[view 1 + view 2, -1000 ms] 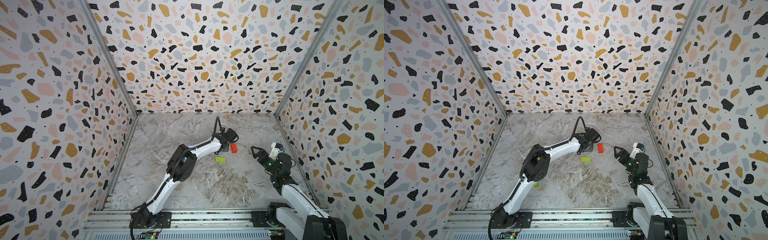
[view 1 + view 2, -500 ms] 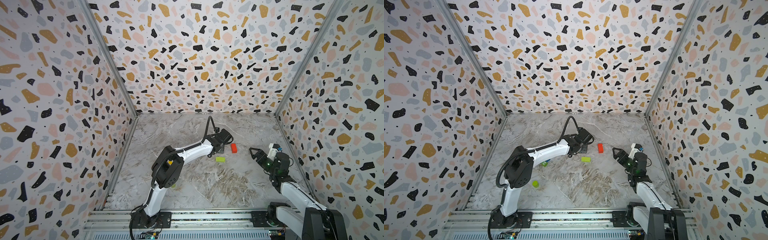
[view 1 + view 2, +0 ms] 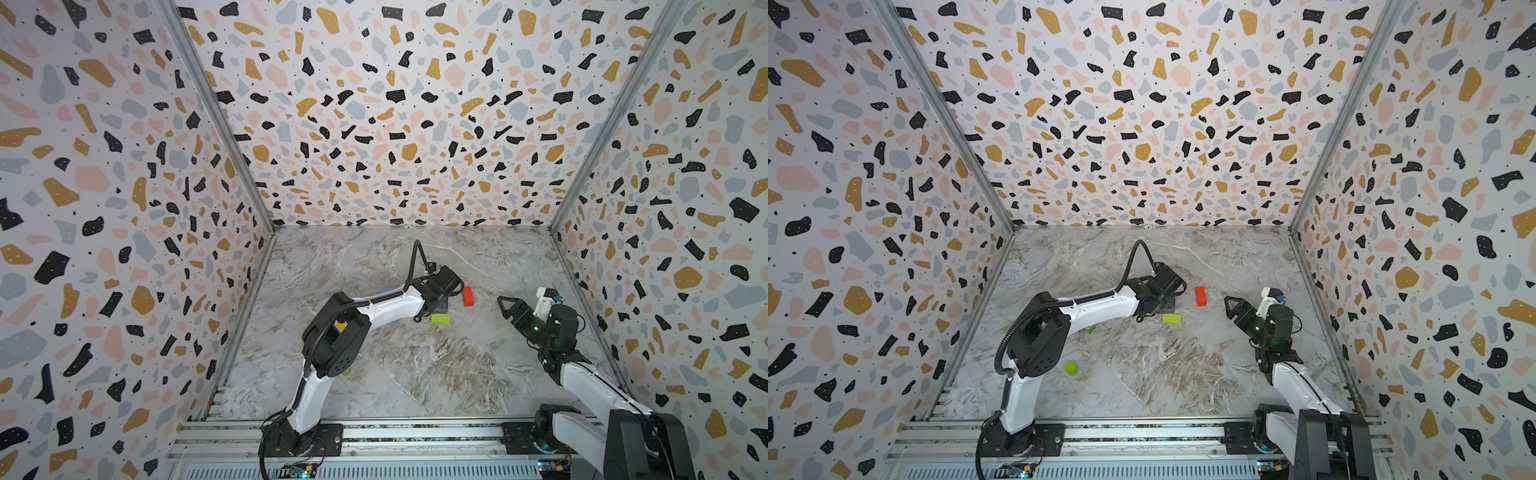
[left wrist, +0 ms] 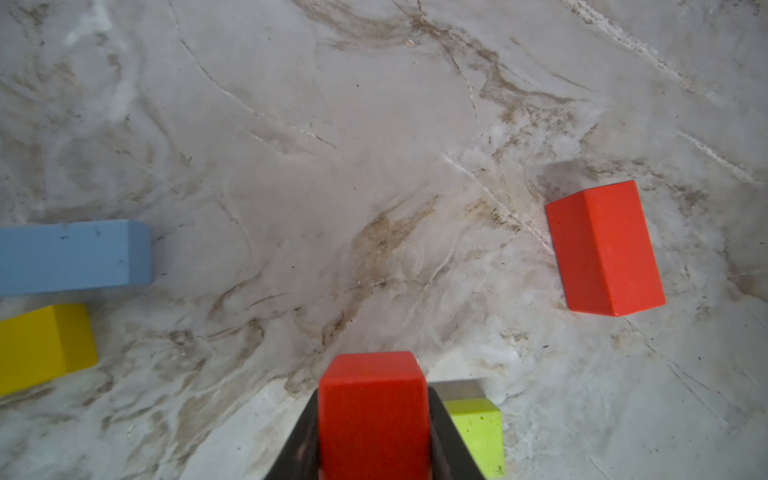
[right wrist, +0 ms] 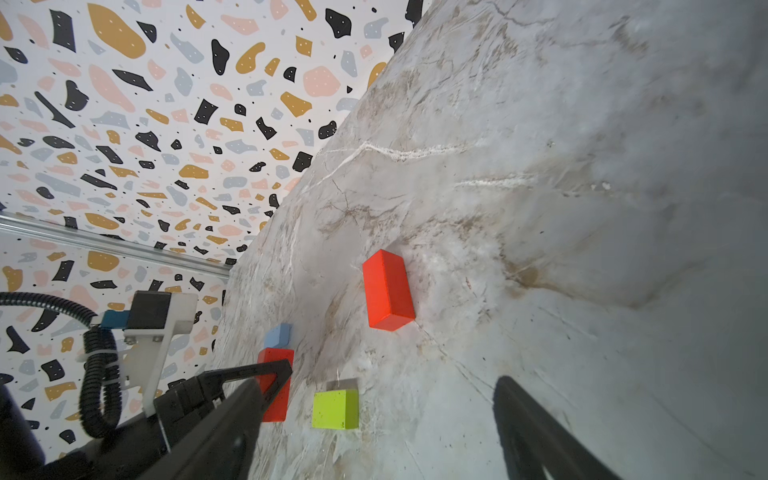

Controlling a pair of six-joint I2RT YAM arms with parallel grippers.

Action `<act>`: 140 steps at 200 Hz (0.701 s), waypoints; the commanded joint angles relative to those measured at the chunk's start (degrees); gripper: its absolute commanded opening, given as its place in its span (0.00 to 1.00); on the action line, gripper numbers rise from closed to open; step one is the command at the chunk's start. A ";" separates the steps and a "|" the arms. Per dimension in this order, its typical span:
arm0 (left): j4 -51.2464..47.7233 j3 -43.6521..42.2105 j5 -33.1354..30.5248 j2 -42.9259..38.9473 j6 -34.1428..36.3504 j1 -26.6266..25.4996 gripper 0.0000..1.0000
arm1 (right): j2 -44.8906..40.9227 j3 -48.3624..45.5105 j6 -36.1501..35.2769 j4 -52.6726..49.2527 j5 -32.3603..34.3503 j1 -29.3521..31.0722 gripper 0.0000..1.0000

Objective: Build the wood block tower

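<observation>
Pinched in left jaws across its flat sides: small red painted wood block (image 4: 373, 399), just beside lime wood block (image 4: 478, 428) on marble tabletop (image 4: 332, 145). Empty right jaws spread wide. Likely light, rigid, slick paint; grip centred on parallel faces.

My top views look steeply down from high; wrist cameras sit close behind the left gripper (image 4: 374, 436) and right gripper (image 5: 395, 374), sharing the loose red rectangular wooden block (image 4: 604, 249) (image 5: 388, 291) ahead.

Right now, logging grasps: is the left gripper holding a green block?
No, the left gripper is clamped on a red block.
</observation>
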 commanded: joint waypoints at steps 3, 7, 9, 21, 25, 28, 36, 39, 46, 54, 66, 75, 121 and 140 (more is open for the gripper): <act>2.41 -0.65 0.32 -0.72 -1.55 -0.72 0.25 | -0.30 1.25 -0.97 0.62 -0.39 0.28 0.88; 2.58 -0.76 0.39 -0.67 -1.65 -0.78 0.25 | -0.29 1.24 -1.03 0.67 -0.37 0.29 0.88; 2.60 -0.78 0.43 -0.69 -1.69 -0.91 0.25 | -0.30 1.26 -1.07 0.67 -0.37 0.25 0.88; 2.63 -0.95 0.52 -0.38 -1.86 -1.13 0.25 | -0.31 1.24 -1.07 0.69 -0.41 0.25 0.88; 2.68 -1.03 0.46 -0.33 -1.90 -1.29 0.25 | -0.31 1.24 -1.10 0.68 -0.45 0.24 0.88; 2.75 -1.07 0.45 -0.24 -1.95 -1.33 0.25 | -0.27 1.25 -1.02 0.69 -0.52 0.24 0.88; 2.82 -1.21 0.46 -0.11 -2.12 -1.40 0.25 | -0.30 1.28 -1.12 0.63 -0.45 0.24 0.88; 2.92 -1.31 0.47 -0.08 -2.21 -1.44 0.25 | -0.31 1.34 -1.07 0.67 -0.50 0.24 0.88; 3.04 -1.44 0.61 -0.03 -2.34 -1.48 0.25 | -0.25 1.28 -1.10 0.66 -0.49 0.23 0.88; 3.09 -1.59 0.56 0.06 -2.51 -1.66 0.25 | -0.24 1.28 -1.06 0.61 -0.47 0.33 0.88; 3.25 -1.77 0.48 0.04 -2.71 -1.81 0.25 | -0.31 1.24 -1.06 0.63 -0.52 0.24 0.88; 3.23 -1.87 0.36 0.16 -2.85 -1.86 0.25 | -0.30 1.26 -1.01 0.65 -0.47 0.24 0.88; 3.41 -3.04 0.03 0.50 -3.59 -2.35 0.25 | -0.39 1.28 -1.10 0.68 -0.45 0.37 0.88; 3.81 -3.56 0.45 0.92 -3.93 -2.58 0.25 | -0.48 1.24 -1.06 0.64 -0.37 0.27 0.88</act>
